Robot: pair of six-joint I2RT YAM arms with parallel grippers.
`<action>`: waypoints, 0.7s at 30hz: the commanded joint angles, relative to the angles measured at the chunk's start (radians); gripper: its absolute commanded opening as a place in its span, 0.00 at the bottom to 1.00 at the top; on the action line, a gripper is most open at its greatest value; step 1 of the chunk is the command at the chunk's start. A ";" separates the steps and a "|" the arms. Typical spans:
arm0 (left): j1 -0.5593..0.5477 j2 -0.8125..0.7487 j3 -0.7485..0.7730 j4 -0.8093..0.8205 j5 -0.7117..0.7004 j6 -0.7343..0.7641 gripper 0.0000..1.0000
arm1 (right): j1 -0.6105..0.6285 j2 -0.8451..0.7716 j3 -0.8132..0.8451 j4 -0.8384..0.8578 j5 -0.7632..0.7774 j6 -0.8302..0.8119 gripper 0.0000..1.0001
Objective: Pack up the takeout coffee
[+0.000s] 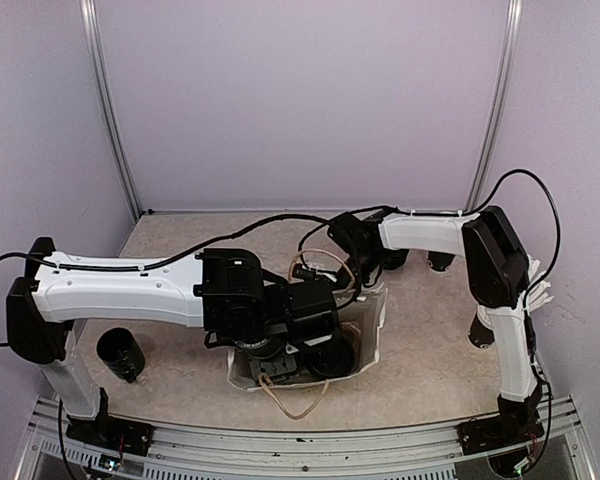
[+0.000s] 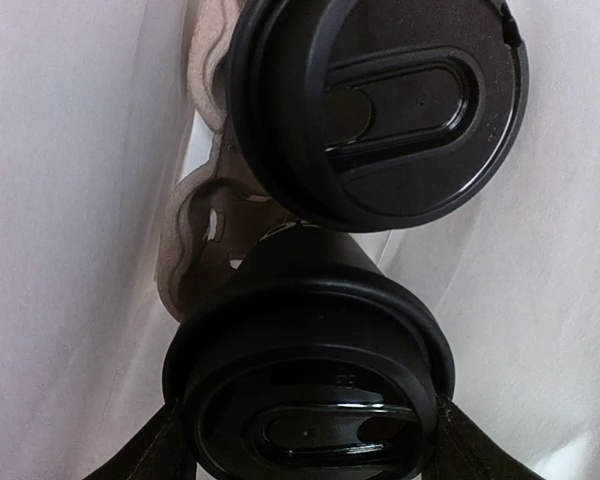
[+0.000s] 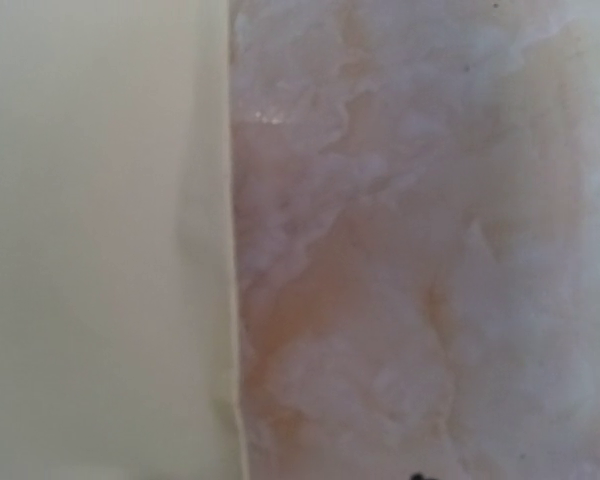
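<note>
left gripper [image 2: 310,450] clamped on lidded black cup [image 2: 310,385] inside white bag [image 2: 70,200], second lidded cup [image 2: 380,110] just beyond — right gripper [image 1: 363,262], grip can't tell

I work inside a small booth. Its back wall [image 1: 300,100] and side walls [image 1: 30,130] are plain pale lilac, evenly lit, with no hard shadows. Two slim metal posts [image 1: 110,110] stand in the far corners, left and right. My table [image 1: 430,350] is mottled beige, like stone. A metal rail [image 1: 310,442] runs along its near edge.
</note>
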 commanded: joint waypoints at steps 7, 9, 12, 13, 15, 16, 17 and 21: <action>0.047 0.013 0.061 -0.032 0.074 0.018 0.70 | -0.002 0.077 0.080 -0.208 -0.098 -0.136 0.47; 0.059 0.012 0.066 -0.032 0.096 0.040 0.71 | -0.001 0.089 0.093 -0.260 -0.122 -0.169 0.47; 0.083 0.014 0.072 -0.031 0.145 0.052 0.72 | -0.002 0.101 0.109 -0.290 -0.111 -0.184 0.47; 0.091 0.015 0.070 -0.030 0.162 0.055 0.72 | -0.005 0.101 0.110 -0.286 -0.104 -0.181 0.47; 0.105 0.020 0.057 -0.030 0.191 0.059 0.72 | -0.015 0.101 0.118 -0.273 -0.095 -0.166 0.48; 0.112 0.023 0.050 -0.031 0.199 0.060 0.72 | -0.024 0.101 0.125 -0.265 -0.087 -0.154 0.49; 0.119 0.025 0.043 -0.032 0.210 0.063 0.72 | -0.035 0.102 0.137 -0.255 -0.080 -0.140 0.49; 0.153 0.038 0.033 -0.029 0.231 0.069 0.72 | -0.093 0.108 0.207 -0.237 -0.057 -0.091 0.52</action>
